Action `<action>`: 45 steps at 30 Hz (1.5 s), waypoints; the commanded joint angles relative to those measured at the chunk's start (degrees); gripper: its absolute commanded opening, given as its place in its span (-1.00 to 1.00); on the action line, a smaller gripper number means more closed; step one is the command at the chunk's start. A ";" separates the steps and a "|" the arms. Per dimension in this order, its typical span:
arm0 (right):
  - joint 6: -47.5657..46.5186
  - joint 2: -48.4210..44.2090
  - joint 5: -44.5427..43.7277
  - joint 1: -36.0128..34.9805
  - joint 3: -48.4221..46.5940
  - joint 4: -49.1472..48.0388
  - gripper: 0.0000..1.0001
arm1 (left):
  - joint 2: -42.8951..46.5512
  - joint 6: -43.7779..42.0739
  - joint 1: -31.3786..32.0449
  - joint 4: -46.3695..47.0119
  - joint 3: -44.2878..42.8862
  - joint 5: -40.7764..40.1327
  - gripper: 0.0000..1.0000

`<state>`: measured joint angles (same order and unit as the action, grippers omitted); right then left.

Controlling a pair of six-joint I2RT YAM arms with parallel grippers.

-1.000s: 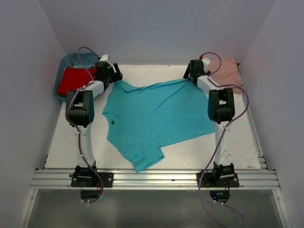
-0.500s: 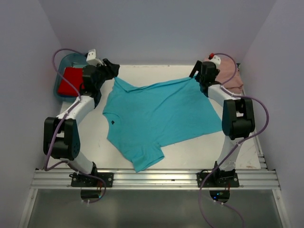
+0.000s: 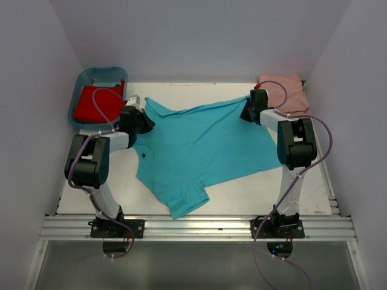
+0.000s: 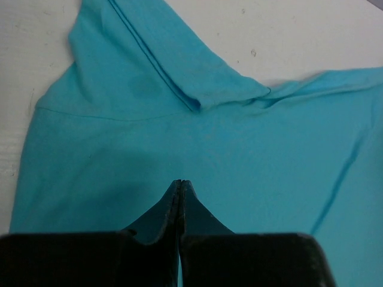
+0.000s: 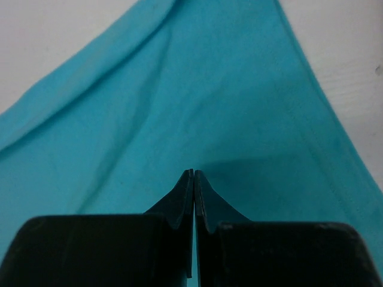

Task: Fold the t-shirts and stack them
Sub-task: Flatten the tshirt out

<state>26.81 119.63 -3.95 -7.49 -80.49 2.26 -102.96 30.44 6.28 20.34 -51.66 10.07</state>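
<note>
The blue tub [image 3: 97, 74] at the far left holds the red t-shirt [image 3: 95, 104], and the pink t-shirt [image 3: 284, 93] lies folded at the far right. The turquoise t-shirt [image 3: 199, 145] is spread in the middle, and its dark label [image 3: 144, 156] is too small to read. The left gripper [image 4: 180, 183] and the right gripper [image 5: 194, 173] are both closed, with their tips over the turquoise cloth.

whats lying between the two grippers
The turquoise t-shirt spans the stretch from the left gripper to the right gripper, with nothing else between them. The top external view shows it.
</note>
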 commanded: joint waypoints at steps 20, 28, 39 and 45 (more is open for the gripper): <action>2.64 -0.37 -2.03 -0.16 1.74 9.25 -1.00 | -17.79 1.56 1.01 -11.01 -19.08 -8.48 -1.00; 2.81 -0.28 -3.44 -0.16 -0.11 11.18 -1.00 | -27.55 -0.20 0.04 -23.32 -38.59 -6.63 -1.00; 0.62 -8.35 2.79 -0.16 8.75 -6.85 -1.00 | -6.06 -2.04 -0.92 2.57 -20.88 1.54 -1.00; 0.88 -16.16 3.24 -0.77 12.72 -13.24 -0.32 | 10.66 -3.01 0.31 2.27 -16.37 -1.10 -0.81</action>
<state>28.53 110.76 -1.89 -7.68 -68.18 -2.83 -100.31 29.12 6.09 14.68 -67.02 8.95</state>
